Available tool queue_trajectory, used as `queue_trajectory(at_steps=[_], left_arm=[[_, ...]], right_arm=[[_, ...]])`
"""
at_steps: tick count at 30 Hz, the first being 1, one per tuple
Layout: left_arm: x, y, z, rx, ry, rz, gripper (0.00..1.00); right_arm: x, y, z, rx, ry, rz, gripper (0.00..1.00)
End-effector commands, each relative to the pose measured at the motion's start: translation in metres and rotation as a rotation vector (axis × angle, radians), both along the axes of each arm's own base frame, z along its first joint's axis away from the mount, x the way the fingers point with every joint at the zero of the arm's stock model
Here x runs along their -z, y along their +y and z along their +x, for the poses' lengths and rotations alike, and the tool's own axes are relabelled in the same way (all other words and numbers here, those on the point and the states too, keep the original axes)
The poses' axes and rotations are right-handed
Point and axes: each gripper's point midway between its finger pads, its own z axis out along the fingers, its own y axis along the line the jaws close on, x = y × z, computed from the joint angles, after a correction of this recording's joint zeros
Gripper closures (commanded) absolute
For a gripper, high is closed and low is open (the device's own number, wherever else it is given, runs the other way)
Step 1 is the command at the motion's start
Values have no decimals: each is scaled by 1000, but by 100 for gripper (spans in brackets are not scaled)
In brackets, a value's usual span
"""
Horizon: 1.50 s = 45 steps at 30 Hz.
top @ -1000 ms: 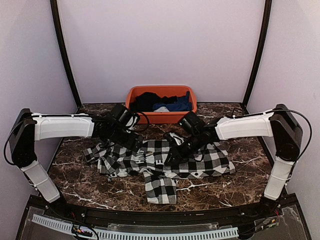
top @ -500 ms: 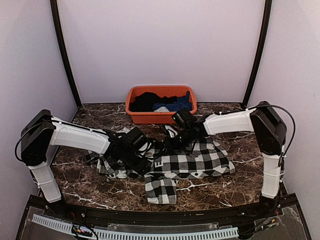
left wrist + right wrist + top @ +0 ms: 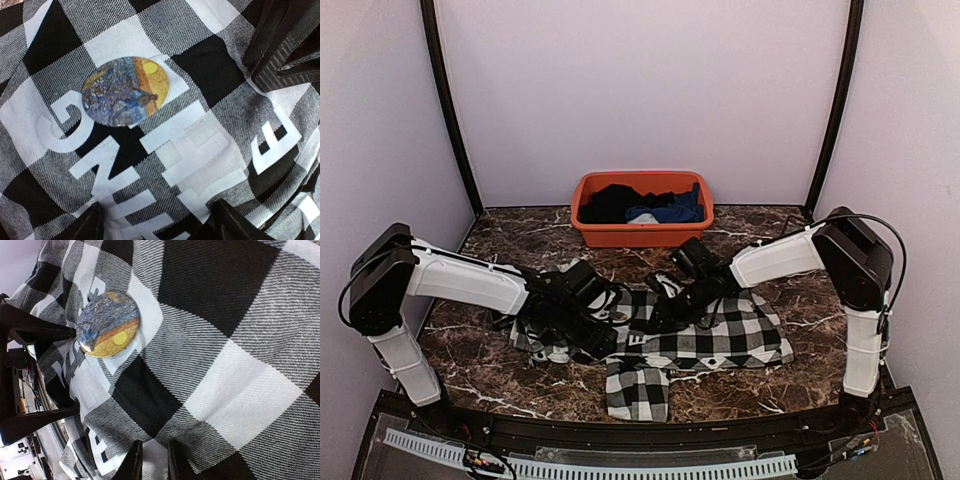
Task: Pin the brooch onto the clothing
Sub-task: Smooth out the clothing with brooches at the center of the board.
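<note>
The shirt (image 3: 720, 335) lies spread on the bench (image 3: 480, 370) under both tools, and the brooch (image 3: 126, 91) rests on its lettered panel, over the white block letters.

The left tool (image 3: 162, 225) hangs low over the cloth with its jaws spread wide. One of its fingertips (image 3: 92, 225) shows at each lower corner of the left wrist view. The brooch lies ahead of this tool, nearer its left finger and apart from both.

The right tool (image 3: 154, 460) sits on the shirt ahead and to the right of the left tool. Its fingers (image 3: 132, 462) stand almost pressed together, with a narrow strip of cloth showing in the gap. Whether they pinch that cloth cannot be told. From this tool the brooch (image 3: 107, 324) lies ahead and to the left, clear of its fingertips, between the two tools.
</note>
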Motion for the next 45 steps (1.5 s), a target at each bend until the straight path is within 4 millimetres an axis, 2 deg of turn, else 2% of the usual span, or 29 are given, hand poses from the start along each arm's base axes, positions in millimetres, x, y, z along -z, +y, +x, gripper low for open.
queue_trajectory(at_steps=[1, 7, 9, 12, 14, 16, 17, 18, 19, 25, 27, 32, 39, 41, 45], left_arm=[[2, 20, -36, -22, 146, -6, 18], [-42, 19, -32, -61, 84, -94, 10], [-60, 20, -23, -80, 25, -109, 8], [-91, 18, 3, -113, -114, -120, 4], [-96, 12, 15, -111, -139, -116, 5], [-89, 6, 27, -105, -148, -77, 9], [-77, 5, 30, -102, -137, -45, 11], [-77, 2, 36, -95, -155, -31, 16], [-67, 0, 39, -93, -150, -5, 19], [-30, 0, 47, -91, -113, 48, 55], [-21, -1, 44, -83, -88, 47, 62], [-7, 0, 40, -84, -55, 59, 64], [-6, 0, 36, -85, -42, 43, 63], [-11, 2, 36, -96, -54, 32, 60], [-41, 5, 44, -119, -138, -5, 45]], right_arm=[[24, -22, -30, -27, 33, -124, 81], [4, -10, -33, -74, -55, -120, 78], [-2, -7, -33, -82, -67, -108, 77], [-13, 0, -31, -83, -92, -78, 77], [-16, 1, -29, -77, -98, -79, 77], [-18, 1, -29, -73, -105, -82, 77], [-19, 1, -29, -70, -108, -81, 77], [-21, 0, -29, -67, -111, -76, 77], [-24, 0, -29, -65, -114, -71, 77], [-43, -1, -28, -52, -150, -43, 77], [-52, -3, -27, -45, -167, -36, 76], [-73, -7, -25, -33, -210, -28, 76], [-81, -22, -26, -10, -234, -73, 75], [-81, -32, -27, 4, -243, -102, 74], [-91, -54, -32, 32, -295, -127, 68]])
